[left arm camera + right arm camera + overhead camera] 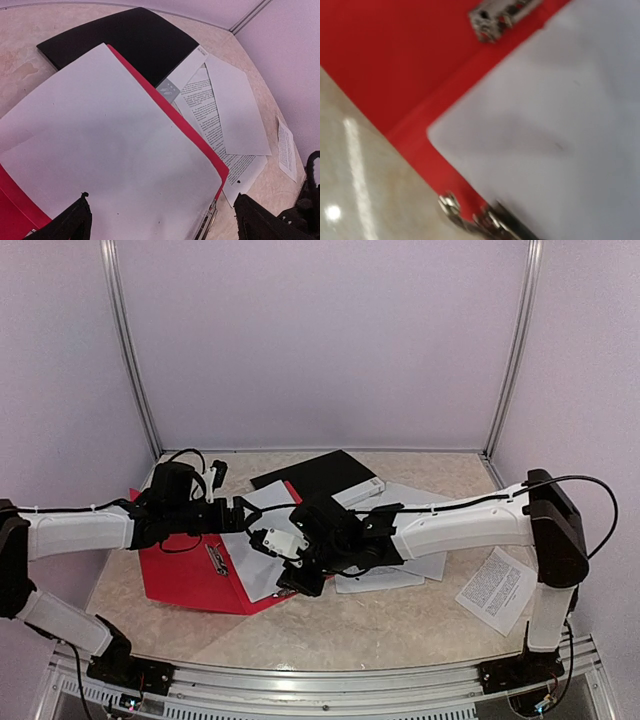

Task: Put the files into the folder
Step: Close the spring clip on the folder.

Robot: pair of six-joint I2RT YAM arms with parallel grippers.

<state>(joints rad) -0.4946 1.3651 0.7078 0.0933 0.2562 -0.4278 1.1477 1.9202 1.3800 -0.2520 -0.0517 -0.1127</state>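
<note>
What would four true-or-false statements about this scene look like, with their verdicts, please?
1. The red folder lies open on the table. True.
2. A blank sheet lies on the folder. True.
3. The left gripper is shut on a sheet. False: its jaws stand wide open above the blank sheet and hold nothing.
4. The small printed sheet is inside the folder. False: it lies on the table at the right, apart from the folder.

One sheet (110,150) on the open folder (180,578), other sheets (237,115) right of it, small sheet (496,590) farthest right.
</note>
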